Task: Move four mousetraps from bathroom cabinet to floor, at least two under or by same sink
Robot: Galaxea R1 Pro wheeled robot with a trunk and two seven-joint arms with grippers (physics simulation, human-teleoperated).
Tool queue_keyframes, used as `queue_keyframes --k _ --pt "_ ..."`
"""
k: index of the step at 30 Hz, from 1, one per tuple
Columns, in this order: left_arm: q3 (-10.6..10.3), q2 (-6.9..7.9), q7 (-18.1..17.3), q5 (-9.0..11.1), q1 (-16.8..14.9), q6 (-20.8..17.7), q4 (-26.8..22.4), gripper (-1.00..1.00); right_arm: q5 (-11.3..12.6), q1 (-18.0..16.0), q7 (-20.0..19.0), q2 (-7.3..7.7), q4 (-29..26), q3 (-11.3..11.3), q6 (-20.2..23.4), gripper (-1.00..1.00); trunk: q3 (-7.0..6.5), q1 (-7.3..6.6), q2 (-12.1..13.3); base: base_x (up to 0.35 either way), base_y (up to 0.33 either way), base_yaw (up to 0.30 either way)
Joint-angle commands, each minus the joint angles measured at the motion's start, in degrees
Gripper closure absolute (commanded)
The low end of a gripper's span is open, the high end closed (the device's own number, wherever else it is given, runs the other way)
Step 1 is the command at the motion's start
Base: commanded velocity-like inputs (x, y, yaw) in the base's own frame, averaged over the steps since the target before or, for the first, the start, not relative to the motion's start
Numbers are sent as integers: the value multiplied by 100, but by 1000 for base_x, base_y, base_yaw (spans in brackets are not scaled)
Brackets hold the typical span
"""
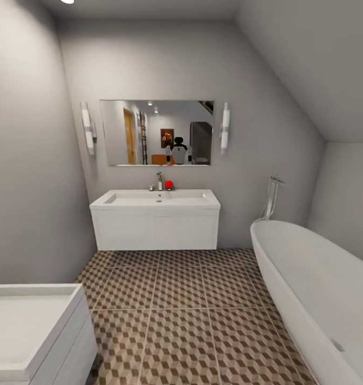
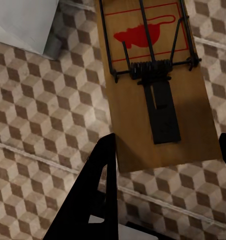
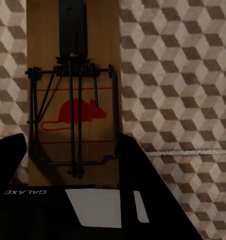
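Wooden mousetraps, two: left fingers [image 2: 165,165] apparently pinching one [image 2: 155,85], right fingers [image 3: 73,160] another [image 3: 73,100].

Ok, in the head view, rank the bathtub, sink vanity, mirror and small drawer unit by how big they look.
1. White oval bathtub, though nearness inflates it.
2. Small white drawer unit, though cropped.
3. White wall-hung sink vanity.
4. Rectangular wall mirror.

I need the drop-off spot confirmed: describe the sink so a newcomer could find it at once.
On the grey far wall, under the wide rectangular mirror flanked by two tube lights, hangs a wide white rectangular sink on a white vanity. Its tap has a small red object beside it; unlike the white oval bathtub on the right, it is boxy and wall-mounted.
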State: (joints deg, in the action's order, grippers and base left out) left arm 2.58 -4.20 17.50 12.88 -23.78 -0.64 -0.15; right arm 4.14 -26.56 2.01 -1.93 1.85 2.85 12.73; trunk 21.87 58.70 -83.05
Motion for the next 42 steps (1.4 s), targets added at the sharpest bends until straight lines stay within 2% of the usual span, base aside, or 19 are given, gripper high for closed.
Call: queue_keyframes --k 1,42 --pt "23 -1 16 -4 -4 -9 -2 100 43 -7 19 -2 8 30 9 100 7 3 -3 323 0 0" --pt "23 -1 16 21 -4 -6 -2 100 43 -7 10 0 8 31 10 100 7 3 -3 323 0 0"
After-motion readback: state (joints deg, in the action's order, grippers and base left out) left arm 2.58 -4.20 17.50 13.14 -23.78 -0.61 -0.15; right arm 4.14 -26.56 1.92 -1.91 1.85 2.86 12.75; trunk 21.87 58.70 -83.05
